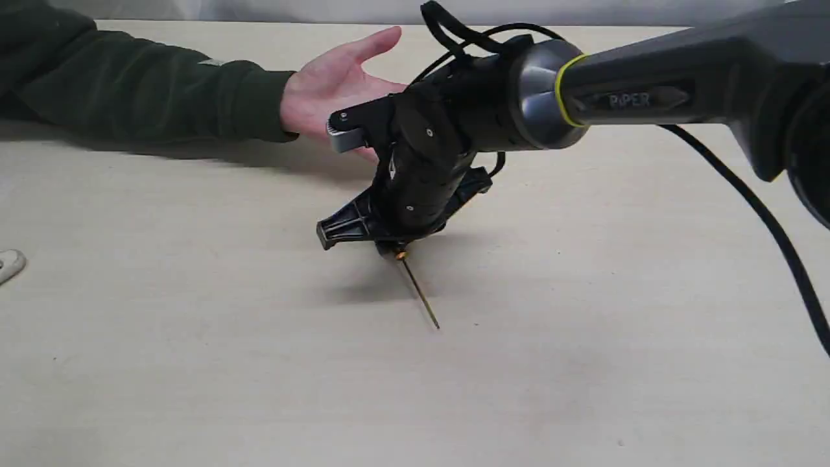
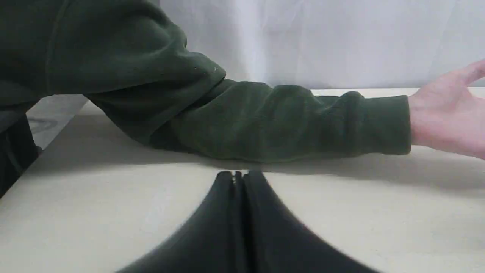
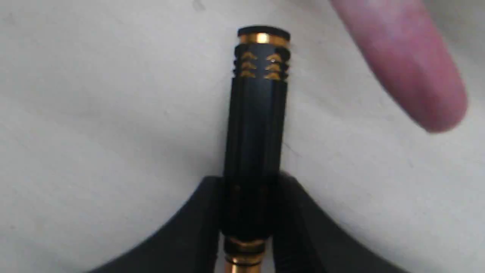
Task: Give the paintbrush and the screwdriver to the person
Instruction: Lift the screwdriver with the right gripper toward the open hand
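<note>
The slim precision screwdriver (image 1: 419, 295), black in the handle with a gold-orange collar and a thin metal shaft, is found near the middle of the pale wooden bench (image 1: 194, 363), its shaft pointing toward five o'clock in the exterior view. It is clasped by the black right tool (image 1: 392, 250), whose jaws are pressed against both sides of the handle just above the collar. That hold is judged to be chosen so that the long upper handle is left free for taking. Whether the tip has left the bench cannot be told. The person's bare open hand (image 1: 337, 84), emerging from a dark green sleeve (image 1: 130, 84), is laid palm-up at about eleven o'clock from the right tool, evidently offered as a receiving place. One finger (image 3: 401, 64) is seen close beside the handle's cap. The left tool (image 2: 239, 176) is kept narrow, jaws together on nothing, well above the bench beside the sleeve, out of the way. Of the paintbrush, only the end of the pale handle is seen, at the left edge of the exterior view.
</note>
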